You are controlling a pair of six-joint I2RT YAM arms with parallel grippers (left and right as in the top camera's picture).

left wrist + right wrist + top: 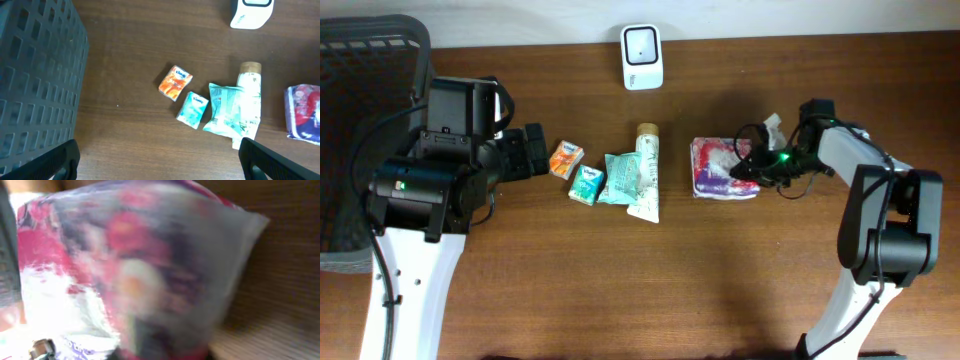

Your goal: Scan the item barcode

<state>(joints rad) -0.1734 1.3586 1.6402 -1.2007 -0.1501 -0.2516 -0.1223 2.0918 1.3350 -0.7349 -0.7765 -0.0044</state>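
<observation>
A pink and white tissue packet point(718, 168) lies right of centre, and it fills the blurred right wrist view point(140, 265). My right gripper point(748, 166) is shut at the packet's right edge, pinching its wrapper. The white barcode scanner point(642, 57) stands at the table's back edge and also shows in the left wrist view point(252, 12). My left gripper point(534, 150) hovers wide open over bare wood, left of the small items, with nothing between its fingers point(62, 160).
An orange packet point(566, 158), a teal packet point(586, 184), a teal pouch point(618, 178) and a cream tube point(646, 172) lie in a row at centre. A dark mesh basket point(370, 60) fills the left side, beside the left arm.
</observation>
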